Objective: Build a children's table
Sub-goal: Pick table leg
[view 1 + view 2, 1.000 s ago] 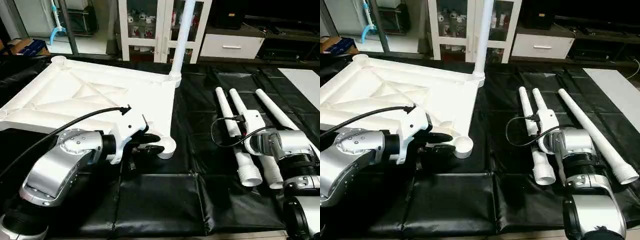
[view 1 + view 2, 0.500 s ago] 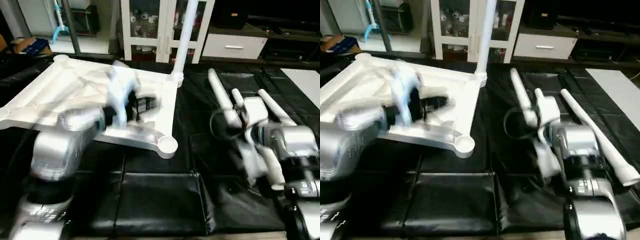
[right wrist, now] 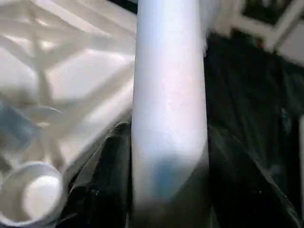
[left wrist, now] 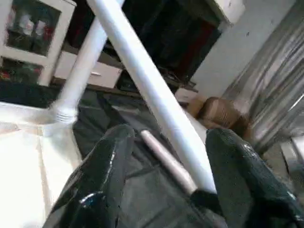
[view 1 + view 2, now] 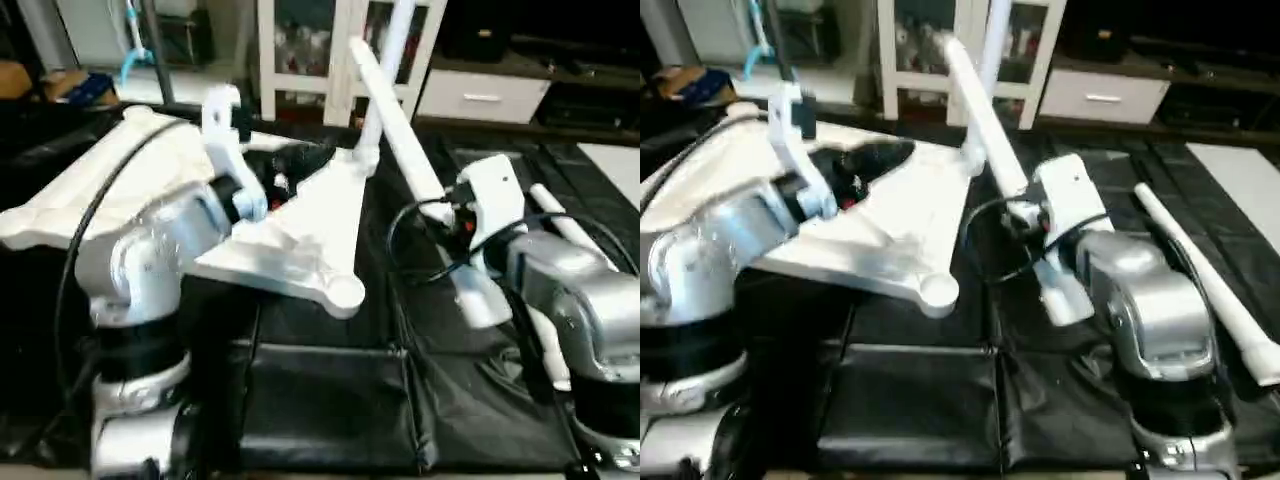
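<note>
Although one leg (image 5: 372, 90) already stands in the far corner socket of the upturned table top (image 5: 300, 235), the build looks to be at an early stage: three sockets have yet to be filled, including the near corner socket (image 5: 343, 292), which sits open and empty. A second leg (image 5: 985, 115) is lifted off the black-covered tabletop (image 5: 330, 410) and slants up and away beside the top's right edge, with the right gripper (image 3: 166, 156) clamped on it; in the right wrist view its black fingers (image 3: 107, 156) press against either side of the white tube. Two more legs lie loose on the black cover at the robot's right, one partly hidden by the right arm; any further leg cannot be made out from here. The left gripper (image 4: 164, 161) hangs above the table top's ribbed underside with its fingers apart and nothing between them; the left wrist view looks along them toward the lifted leg, which crosses just beyond the tips, apparently untouched. Judging from this, the held leg's wide end must next be brought to an open socket and turned in.
</note>
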Robot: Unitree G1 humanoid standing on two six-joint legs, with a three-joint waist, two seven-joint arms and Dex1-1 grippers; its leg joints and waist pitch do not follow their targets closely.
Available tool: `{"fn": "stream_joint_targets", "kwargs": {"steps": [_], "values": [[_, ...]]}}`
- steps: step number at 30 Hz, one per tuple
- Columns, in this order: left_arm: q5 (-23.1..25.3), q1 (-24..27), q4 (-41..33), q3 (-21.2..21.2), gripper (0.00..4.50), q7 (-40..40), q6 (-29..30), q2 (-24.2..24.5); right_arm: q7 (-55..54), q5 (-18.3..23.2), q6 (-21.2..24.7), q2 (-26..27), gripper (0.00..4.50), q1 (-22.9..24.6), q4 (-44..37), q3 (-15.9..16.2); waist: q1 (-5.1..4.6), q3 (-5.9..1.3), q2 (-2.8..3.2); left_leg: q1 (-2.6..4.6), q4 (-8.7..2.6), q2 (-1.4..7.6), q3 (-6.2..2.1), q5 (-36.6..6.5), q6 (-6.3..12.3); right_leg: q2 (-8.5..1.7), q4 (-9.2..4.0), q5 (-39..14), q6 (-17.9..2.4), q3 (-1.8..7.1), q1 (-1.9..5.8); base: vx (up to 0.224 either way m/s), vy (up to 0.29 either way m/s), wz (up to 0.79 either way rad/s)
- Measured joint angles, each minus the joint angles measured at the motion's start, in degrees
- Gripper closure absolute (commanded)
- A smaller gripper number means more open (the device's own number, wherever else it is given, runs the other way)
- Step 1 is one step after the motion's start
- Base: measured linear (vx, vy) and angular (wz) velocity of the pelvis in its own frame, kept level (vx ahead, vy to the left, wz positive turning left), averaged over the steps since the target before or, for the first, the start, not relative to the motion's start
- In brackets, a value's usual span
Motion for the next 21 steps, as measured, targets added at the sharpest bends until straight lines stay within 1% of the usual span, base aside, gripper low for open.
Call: {"fn": "stream_joint_targets", "kwargs": {"steps": [1,2,3,5,6,8,10,13,17,18,21], "values": [[-1.19,-0.91,0.63,1.14,1.46,1.09,0.57,-1.06,0.98,-0.13,-2.01,-0.50,2.74,0.22,-1.01,1.52,0.03,0.00,-0.01,0.00,0.00,0.01,0.00,0.00,0.00,0.00,0.00,0.00,0.00,0.00,0.00,0.000,0.000,0.00],[-2.45,-1.74,1.04,1.96,1.32,2.24,1.35,-1.78,2.34,-0.15,-4.34,-0.84,2.75,0.51,-2.09,3.35,0.04,-0.01,-0.02,0.01,0.00,0.01,-0.01,0.00,0.00,0.00,0.01,-0.01,0.01,-0.01,0.00,0.000,0.000,0.00],[-3.18,-2.30,1.36,2.50,1.18,2.80,1.73,-2.14,3.06,-0.41,-5.68,-1.11,2.75,0.66,-2.67,4.75,-0.02,-0.01,-0.02,-0.01,0.00,0.01,-0.01,0.00,0.00,0.01,0.01,-0.01,0.01,-0.02,0.00,0.000,0.000,0.00],[-3.86,-3.32,2.51,3.62,1.05,4.52,2.11,-2.29,4.03,-2.27,-9.06,-2.89,2.75,0.69,-2.81,8.24,-0.01,0.01,-0.08,-0.02,0.00,0.01,-0.01,0.00,0.01,0.01,0.00,0.00,-0.01,-0.01,-0.01,0.000,0.000,0.00],[-3.94,-3.34,2.94,3.92,0.99,4.85,2.03,-2.19,4.37,-2.76,-9.53,-3.31,2.75,0.69,-2.81,8.59,-0.01,0.02,-0.11,-0.03,0.00,0.01,-0.01,-0.01,0.01,0.01,0.00,0.00,-0.01,-0.02,-0.01,0.000,0.000,0.00],[-3.96,-3.36,4.08,5.87,0.74,5.93,1.53,-2.28,4.81,-2.93,-10.11,-3.40,2.75,0.69,-2.84,9.50,0.00,0.07,-0.20,-0.05,0.00,0.02,-0.03,-0.01,0.01,0.01,-0.01,0.00,0.00,-0.03,-0.01,0.000,0.000,0.00],[-3.94,-3.57,4.76,6.72,0.67,6.75,1.27,-2.46,4.88,-2.99,-10.84,-3.14,2.75,0.67,-2.86,10.51,0.05,0.14,-0.33,-0.07,0.00,0.01,-0.03,-0.01,0.02,0.01,-0.01,0.00,-0.01,-0.03,-0.02,0.000,0.000,0.00],[-3.83,-5.40,6.26,8.55,0.35,9.34,0.39,-3.63,5.03,-3.06,-12.75,-2.33,2.75,0.37,-2.85,11.42,0.25,0.26,-0.58,-0.09,0.00,0.01,-0.04,-0.01,0.03,0.00,-0.03,0.02,-0.04,-0.03,-0.02,0.000,0.000,0.00],[-5.70,-7.38,8.84,12.66,0.20,14.28,-0.64,-4.52,5.17,-3.11,-15.66,-2.22,2.75,0.19,-2.82,13.02,0.28,0.26,-0.70,-0.11,0.00,0.01,-0.03,-0.06,0.10,0.00,-0.12,0.12,-0.20,-0.04,0.00,0.000,0.000,0.00],[-5.85,-7.40,9.15,12.94,0.03,14.75,-0.94,-4.51,5.20,-3.12,-15.72,-2.22,2.75,0.19,-2.82,13.10,0.28,0.27,-0.70,-0.12,0.01,0.01,-0.03,-0.06,0.11,0.00,-0.12,0.12,-0.20,-0.04,0.00,0.000,0.000,0.00],[-6.38,-7.40,9.71,14.01,0.00,15.32,-1.57,-4.41,5.74,-3.80,-16.35,-2.23,2.75,0.20,-2.76,13.45,0.30,0.32,-0.80,-0.16,0.00,0.01,-0.04,-0.08,0.14,0.00,-0.15,0.11,-0.19,-0.06,-0.01,0.000,0.000,0.00]]}}
